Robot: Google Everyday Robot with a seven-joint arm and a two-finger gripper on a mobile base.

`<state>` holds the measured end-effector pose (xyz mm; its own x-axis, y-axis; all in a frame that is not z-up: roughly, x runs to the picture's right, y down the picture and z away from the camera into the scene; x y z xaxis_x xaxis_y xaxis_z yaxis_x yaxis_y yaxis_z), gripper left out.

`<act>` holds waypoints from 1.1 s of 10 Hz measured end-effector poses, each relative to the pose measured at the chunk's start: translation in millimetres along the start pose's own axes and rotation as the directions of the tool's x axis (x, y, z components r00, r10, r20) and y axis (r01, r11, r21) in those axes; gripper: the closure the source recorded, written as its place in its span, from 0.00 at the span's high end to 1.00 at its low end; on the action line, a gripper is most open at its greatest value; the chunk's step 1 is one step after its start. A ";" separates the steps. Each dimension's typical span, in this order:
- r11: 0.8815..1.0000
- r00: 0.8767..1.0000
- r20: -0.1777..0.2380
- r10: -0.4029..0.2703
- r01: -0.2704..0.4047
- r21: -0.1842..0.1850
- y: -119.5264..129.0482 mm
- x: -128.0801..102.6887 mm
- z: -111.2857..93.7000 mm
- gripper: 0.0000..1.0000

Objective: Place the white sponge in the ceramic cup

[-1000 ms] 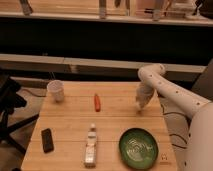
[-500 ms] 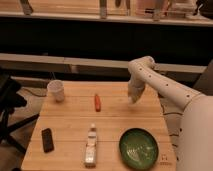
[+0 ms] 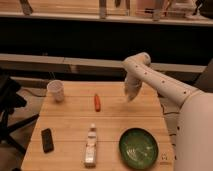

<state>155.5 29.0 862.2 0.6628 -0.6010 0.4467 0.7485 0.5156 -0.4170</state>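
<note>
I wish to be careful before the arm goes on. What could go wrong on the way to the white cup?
1. The pincer hangs shut over the right rear of the table, far from the ceramic cup at left rear. I cannot make out the white sponge, so the grip may be empty.
2. The orange object lies between them; a low path could knock it.

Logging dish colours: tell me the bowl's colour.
Dark green bowl, clearest in the camera view; the gripper hangs over the far right of the table.
</note>
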 end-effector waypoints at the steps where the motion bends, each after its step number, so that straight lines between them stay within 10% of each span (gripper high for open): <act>1: 1.000 1.000 -0.004 -0.013 0.013 0.000 -11.2 2.1 -2.8 0.04; 11: 0.990 0.989 -0.048 -0.139 0.140 0.011 -83.2 -31.1 -18.2 0.04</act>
<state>72.2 -6.3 868.7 0.5504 -0.6954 0.4621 0.8341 0.4328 -0.3420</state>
